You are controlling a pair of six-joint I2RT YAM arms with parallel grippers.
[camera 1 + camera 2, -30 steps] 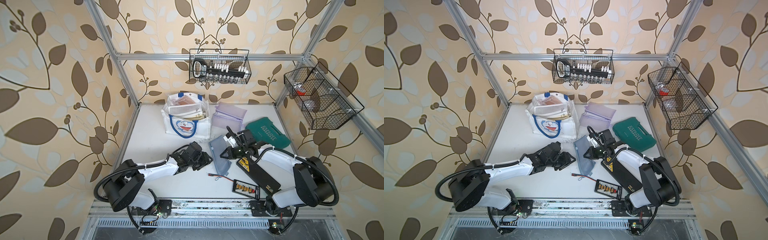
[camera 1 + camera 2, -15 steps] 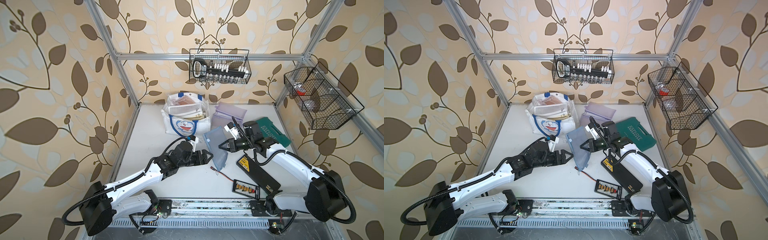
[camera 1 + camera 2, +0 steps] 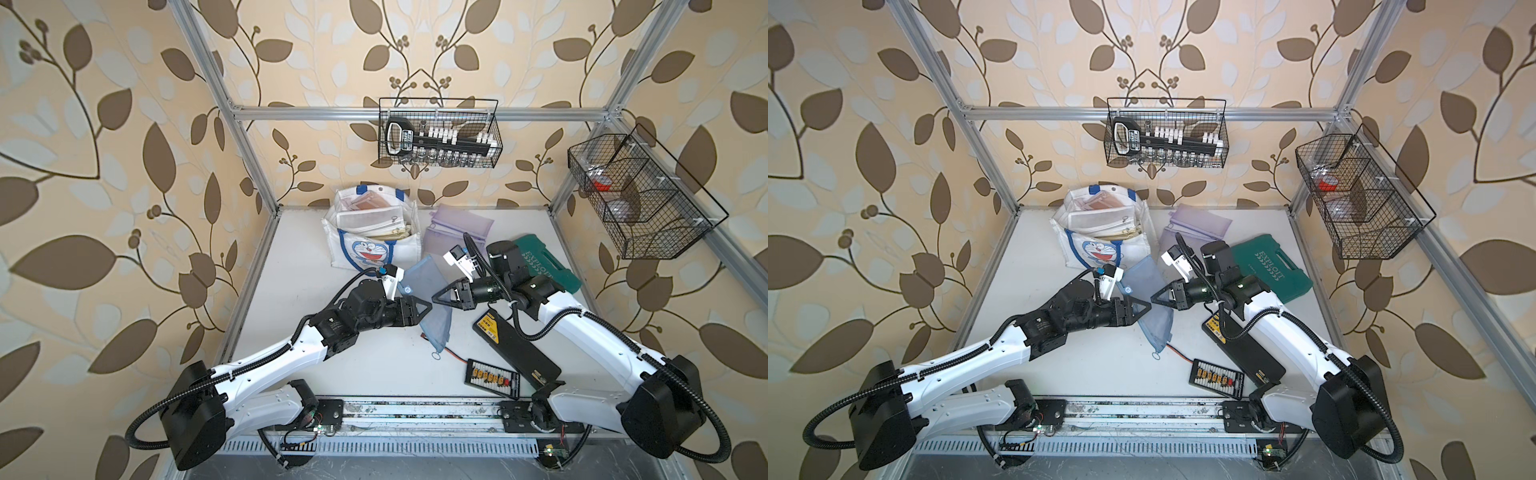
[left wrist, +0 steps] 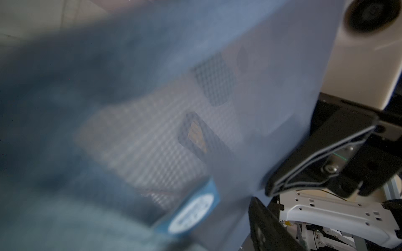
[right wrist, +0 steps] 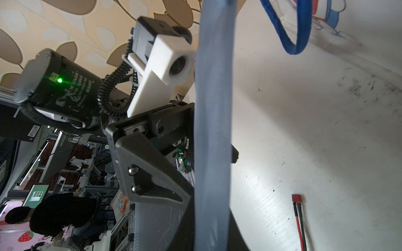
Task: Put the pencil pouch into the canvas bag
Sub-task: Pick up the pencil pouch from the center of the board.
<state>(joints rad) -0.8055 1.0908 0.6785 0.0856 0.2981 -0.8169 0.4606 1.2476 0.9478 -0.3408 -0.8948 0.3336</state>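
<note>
The pencil pouch [image 3: 424,275] [image 3: 1144,275], a blue mesh sleeve, hangs above the table's middle, its lower end trailing down. My right gripper [image 3: 435,297] [image 3: 1153,298] is shut on it. The right wrist view shows the pouch [image 5: 213,108] edge-on between that gripper's [image 5: 212,234] jaws. My left gripper [image 3: 428,306] [image 3: 1148,307] meets it tip to tip, open, one finger on each side of the pouch. The pouch [image 4: 152,130] fills the blurred left wrist view. The canvas bag [image 3: 406,249] [image 3: 1137,249] stands open just behind, packed with flat items.
A green tool case [image 3: 544,262] lies behind my right arm. A long black case [image 3: 515,349], a black connector board [image 3: 492,378] and a red-black wire [image 3: 451,353] lie at the front right. Purple pouches [image 3: 457,226] lie beside the bag. Wire baskets [image 3: 440,133] [image 3: 640,195] hang on the walls.
My right gripper lifted the pouch off the table and carried it toward the bag. My left arm rose too until its fingers came around the pouch.
</note>
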